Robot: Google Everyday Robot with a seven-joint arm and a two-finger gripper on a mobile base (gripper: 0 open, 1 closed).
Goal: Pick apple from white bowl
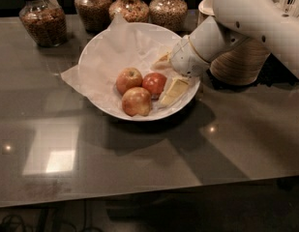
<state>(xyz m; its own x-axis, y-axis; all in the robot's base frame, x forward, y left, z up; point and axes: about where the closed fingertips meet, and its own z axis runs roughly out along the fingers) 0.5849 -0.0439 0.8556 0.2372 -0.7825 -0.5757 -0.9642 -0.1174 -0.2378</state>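
Note:
The white bowl (98, 52), wide, shallow and lined with crumpled white paper, sits on the grey table. Three apples lie in it. The reddest apple (154, 83) is at the right of the group, next to two paler blushed apples (128, 79) (136, 101). My gripper (167, 76) reaches into the bowl from the right. Its cream fingers are spread, one fingertip (161, 61) behind the red apple and one (172, 93) in front of it to the right. The red apple lies just left of the gap between them and is not held.
Several glass jars of grains (42, 18) stand along the table's far edge. Stacked tan paper bowls (238, 62) stand right of the white bowl, partly behind my arm (250, 18). The near half of the table (139, 158) is bare glossy surface.

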